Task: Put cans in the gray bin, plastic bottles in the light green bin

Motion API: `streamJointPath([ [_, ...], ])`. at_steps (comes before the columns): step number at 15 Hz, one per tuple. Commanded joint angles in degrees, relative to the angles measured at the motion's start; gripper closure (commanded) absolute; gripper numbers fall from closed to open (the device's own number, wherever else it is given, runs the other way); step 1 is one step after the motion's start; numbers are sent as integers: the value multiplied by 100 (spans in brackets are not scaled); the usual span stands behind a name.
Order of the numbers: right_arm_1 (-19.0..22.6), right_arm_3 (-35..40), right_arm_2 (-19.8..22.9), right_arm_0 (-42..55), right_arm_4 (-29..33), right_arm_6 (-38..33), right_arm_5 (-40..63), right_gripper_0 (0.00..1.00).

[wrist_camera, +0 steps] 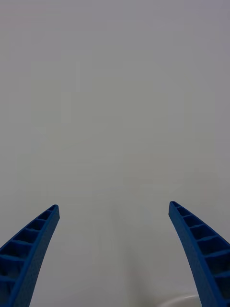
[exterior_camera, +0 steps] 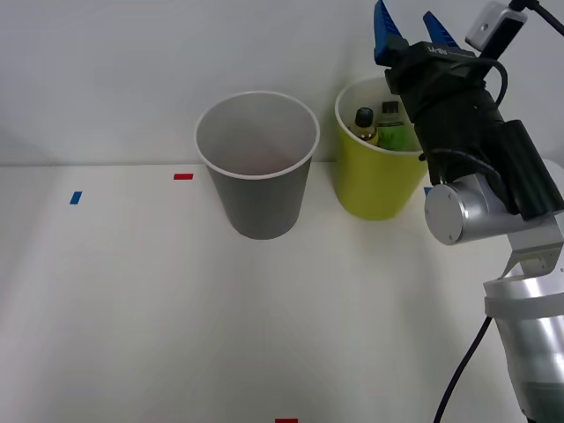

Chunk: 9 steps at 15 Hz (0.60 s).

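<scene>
Upper right: my right gripper (exterior_camera: 412,28), blue ribbed fingers spread wide and empty, above the round lime-green plastic bin (exterior_camera: 374,189) holding both small plastic bottles (exterior_camera: 381,126). I should retract clear of its rim, sparing the neighbouring dark-gray bin (exterior_camera: 261,207).

Gray bin (exterior_camera: 257,198): matt plastic look, smooth wall, white rim, pale smooth inside. Green bin (exterior_camera: 377,181): same matt smooth plastic, yellow-green. Bottles (exterior_camera: 381,126) inside it: glossy plastic, dark caps, one with a green label. Gripper (exterior_camera: 412,28): fingers (wrist_camera: 28,249) blue ribbed plastic, matt, spread apart. Wrist housing (exterior_camera: 467,115) black, matt plastic. Arm joint (exterior_camera: 463,210) brushed silver metal, soft sheen. Cable (exterior_camera: 463,374) black, smooth. Desk (exterior_camera: 132,308) white, matt, smooth, with small red tape (exterior_camera: 183,176) and blue tape (exterior_camera: 76,198) marks.
</scene>
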State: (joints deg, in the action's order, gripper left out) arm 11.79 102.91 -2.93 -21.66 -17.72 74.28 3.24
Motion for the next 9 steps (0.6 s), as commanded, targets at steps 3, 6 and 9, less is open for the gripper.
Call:
streamJointPath([
  [3, 183, 1108, -446, 1666, 41, 51, -1001, 23],
  [6, 324, 1855, -542, 2641, 67, 95, -1018, 23],
  [9, 447, 2137, -569, 3485, 102, 166, -1273, 23],
])
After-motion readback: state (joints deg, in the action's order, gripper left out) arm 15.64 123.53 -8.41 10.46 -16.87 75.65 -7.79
